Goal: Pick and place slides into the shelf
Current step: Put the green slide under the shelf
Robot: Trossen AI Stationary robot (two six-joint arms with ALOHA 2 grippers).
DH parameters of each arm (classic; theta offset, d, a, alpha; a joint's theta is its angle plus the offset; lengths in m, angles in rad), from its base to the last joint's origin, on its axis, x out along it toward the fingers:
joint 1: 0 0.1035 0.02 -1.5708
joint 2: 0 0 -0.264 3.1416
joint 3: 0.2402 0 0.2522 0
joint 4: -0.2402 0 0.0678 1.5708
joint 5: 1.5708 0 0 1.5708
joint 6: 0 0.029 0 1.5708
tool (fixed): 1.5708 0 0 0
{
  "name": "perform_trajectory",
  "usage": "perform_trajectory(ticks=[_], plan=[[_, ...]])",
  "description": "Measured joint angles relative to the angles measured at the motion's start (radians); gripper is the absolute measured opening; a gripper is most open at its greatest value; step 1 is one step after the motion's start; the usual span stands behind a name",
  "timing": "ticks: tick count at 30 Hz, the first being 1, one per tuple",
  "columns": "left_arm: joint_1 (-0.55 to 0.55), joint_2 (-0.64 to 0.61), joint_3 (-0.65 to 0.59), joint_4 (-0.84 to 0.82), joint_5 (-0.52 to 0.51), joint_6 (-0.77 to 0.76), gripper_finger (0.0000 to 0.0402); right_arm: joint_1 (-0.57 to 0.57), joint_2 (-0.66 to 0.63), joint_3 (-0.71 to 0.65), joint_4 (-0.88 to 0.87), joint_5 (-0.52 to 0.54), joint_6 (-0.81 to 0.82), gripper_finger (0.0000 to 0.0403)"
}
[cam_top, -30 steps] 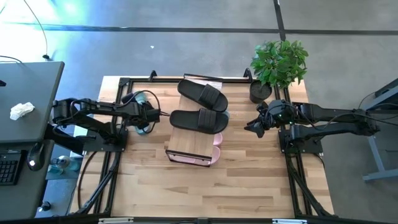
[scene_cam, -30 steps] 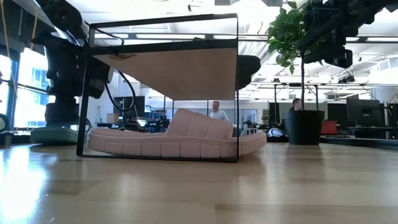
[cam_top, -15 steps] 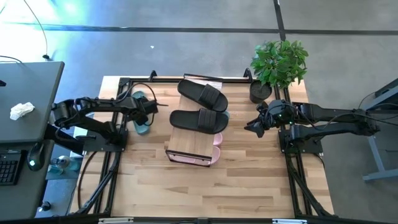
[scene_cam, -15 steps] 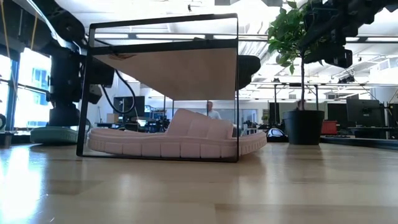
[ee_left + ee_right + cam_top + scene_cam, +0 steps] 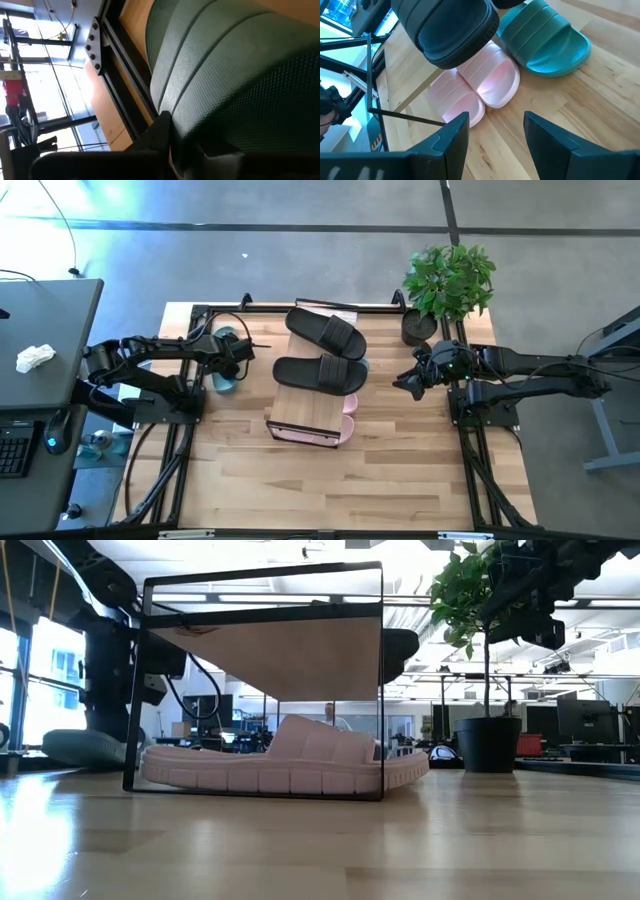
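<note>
The shelf (image 5: 300, 408) stands mid-table with two black slides (image 5: 322, 350) lying on its plank top. Pink slides (image 5: 280, 768) lie on the table under it. One green slide (image 5: 545, 40) lies by the shelf's right side, next to the pink ones. The other green slide (image 5: 224, 378) is left of the shelf at my left gripper (image 5: 243, 350), which is shut on it. My right gripper (image 5: 400, 387) hovers open to the right of the shelf, touching nothing. My left gripper holds the green slide by its ribbed strap (image 5: 200, 100), which fills the wrist view. One dark finger (image 5: 157, 132) lies against the strap's edge; the other is hidden by the slide. In the low view the slide (image 5: 85, 747) sits on the table.
A potted plant (image 5: 448, 285) stands at the table's far right corner. Black frame rails (image 5: 185, 435) and the arm bases line both sides. Bare wood (image 5: 330, 480) lies on the near half. People show in the room behind.
My left gripper has moved toward the table's far edge and slightly left, closing on the green slide. In the low view the slide still rests on the table top. The right arm has kept still.
</note>
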Motion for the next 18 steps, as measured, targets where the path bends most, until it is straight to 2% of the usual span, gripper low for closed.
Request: perform_trajectory(ticks=[7,13,18], plan=[[0.0,-0.037,0.045,-0.054,0.017,-0.01,0.0005,0.0,0.0,0.0,0.0,0.015,-0.018,0.0179],[0.0,-0.157,0.155,-0.158,-0.039,-0.002,0.0003,-0.002,0.0,0.0,0.0,0.064,0.033,0.0179],[0.0,-0.275,0.289,-0.196,-0.093,0.079,0.0002,-0.011,0.0,0.0,0.032,0.1,0.06,0.0179]])
